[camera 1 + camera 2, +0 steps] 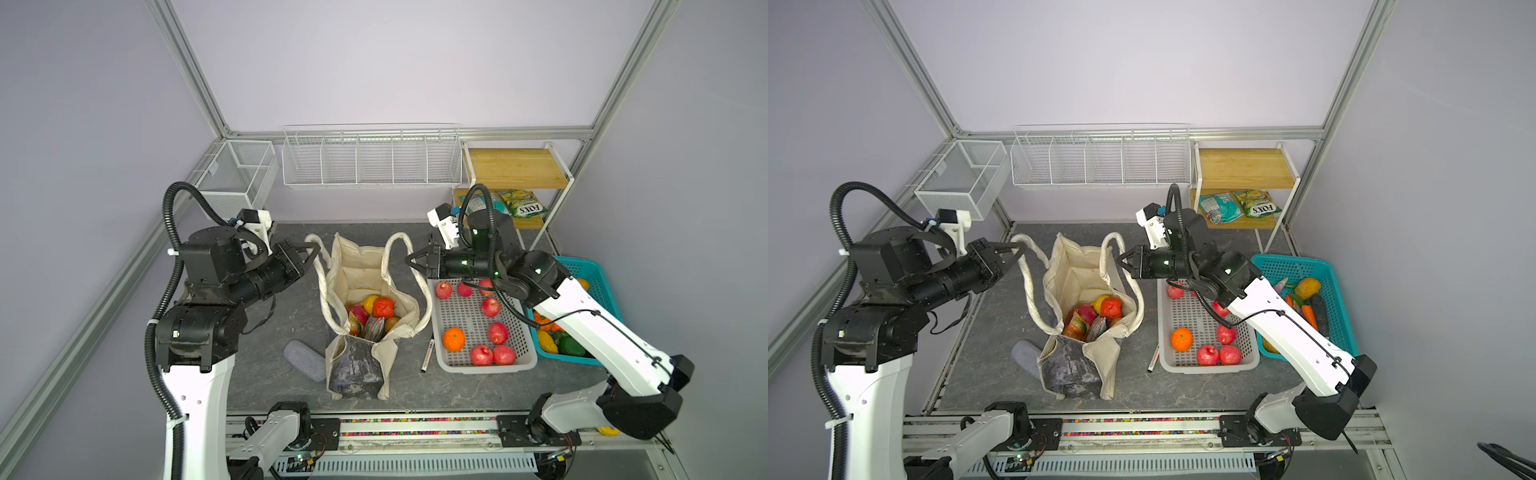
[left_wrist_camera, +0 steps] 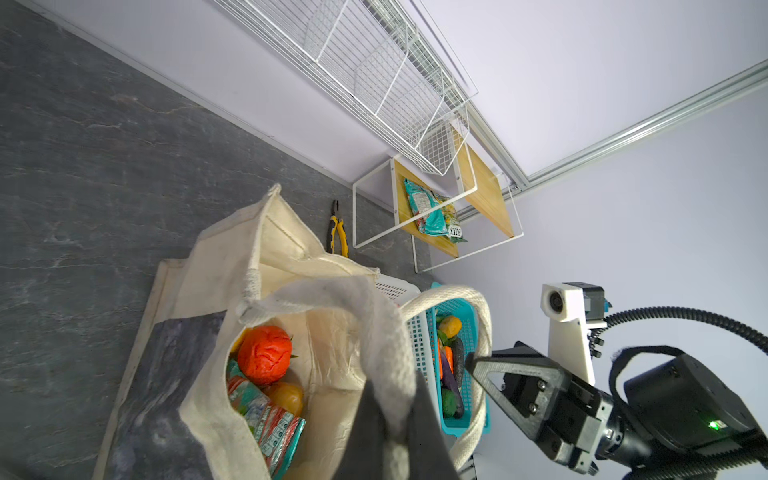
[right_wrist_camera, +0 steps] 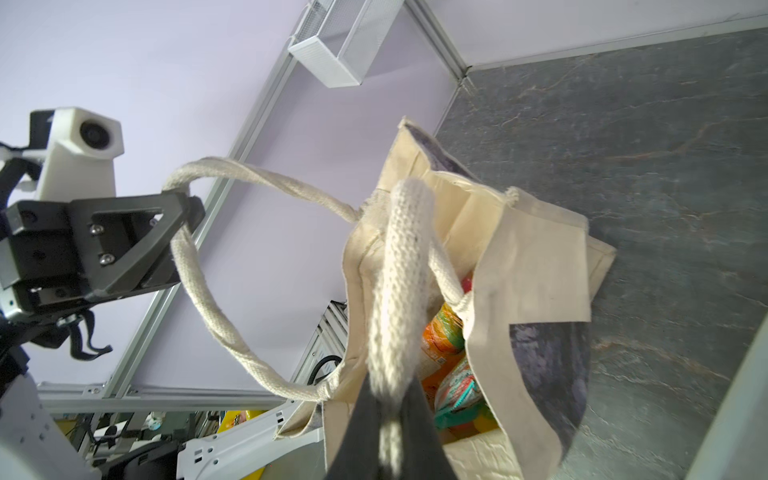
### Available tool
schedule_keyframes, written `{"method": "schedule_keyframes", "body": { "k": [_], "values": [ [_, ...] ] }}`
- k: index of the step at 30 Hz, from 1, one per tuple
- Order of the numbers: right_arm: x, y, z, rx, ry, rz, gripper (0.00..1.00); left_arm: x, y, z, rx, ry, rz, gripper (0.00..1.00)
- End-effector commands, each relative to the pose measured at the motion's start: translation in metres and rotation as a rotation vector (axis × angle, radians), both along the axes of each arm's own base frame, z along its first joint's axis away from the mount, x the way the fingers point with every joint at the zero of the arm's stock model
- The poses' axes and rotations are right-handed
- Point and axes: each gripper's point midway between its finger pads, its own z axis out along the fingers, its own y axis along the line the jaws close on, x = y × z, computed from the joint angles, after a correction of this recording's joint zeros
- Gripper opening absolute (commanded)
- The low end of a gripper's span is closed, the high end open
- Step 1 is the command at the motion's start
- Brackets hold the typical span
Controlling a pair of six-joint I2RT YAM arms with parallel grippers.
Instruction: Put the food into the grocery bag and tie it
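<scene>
The left gripper point(image 1: 317, 249) is clamped on the left strap handle point(image 1: 311, 238), and the right gripper point(image 1: 409, 262) on the right strap handle point(image 1: 398, 237). Both loops are held spread, probably for tying. The grocery bag point(image 1: 365, 270) is stood at frame centre, with the food point(image 1: 382, 307) seen inside. Bare tabletop is offered above it, while the white basket point(image 1: 486, 365) is set near on the right.

The grocery bag point(image 1: 361, 270) is cream with a grey marbled panel point(image 1: 353, 365). The desk point(image 1: 299, 328) is dark veined grey; the perforated basket point(image 1: 467, 316) is white.
</scene>
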Motion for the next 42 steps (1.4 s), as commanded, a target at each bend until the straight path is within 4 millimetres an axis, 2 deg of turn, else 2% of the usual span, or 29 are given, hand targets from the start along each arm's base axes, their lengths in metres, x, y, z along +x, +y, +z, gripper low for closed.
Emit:
{"method": "schedule_keyframes", "body": {
  "k": [1,11,20,25,31,38,40,42],
  "values": [
    [-0.011,0.023,0.021,0.057,-0.078,0.083,0.07,-0.002,-0.016,0.053,-0.065,-0.169,-0.056,0.0],
    [-0.027,0.072,0.023,0.079,-0.118,0.204,0.07,0.007,-0.066,0.049,-0.021,-0.165,-0.153,0.0],
    [-0.029,0.093,0.017,0.111,-0.124,0.263,0.07,0.005,-0.099,0.04,-0.016,-0.147,-0.222,0.0],
    [-0.024,0.094,0.025,0.153,-0.159,0.254,0.07,-0.005,-0.101,0.034,-0.052,-0.139,-0.248,0.0],
    [-0.009,0.098,0.046,0.228,-0.209,0.212,0.07,-0.018,-0.1,0.027,-0.065,-0.122,-0.275,0.0],
    [0.007,0.099,0.061,0.29,-0.253,0.157,0.07,-0.028,-0.097,0.016,-0.055,-0.083,-0.294,0.0],
    [0.01,0.098,0.063,0.302,-0.256,0.147,0.07,-0.029,-0.093,0.012,-0.042,-0.075,-0.278,0.11],
    [0.011,0.099,0.064,0.308,-0.256,0.145,0.07,-0.031,-0.09,0.01,-0.034,-0.07,-0.267,0.18]
  ]
}}
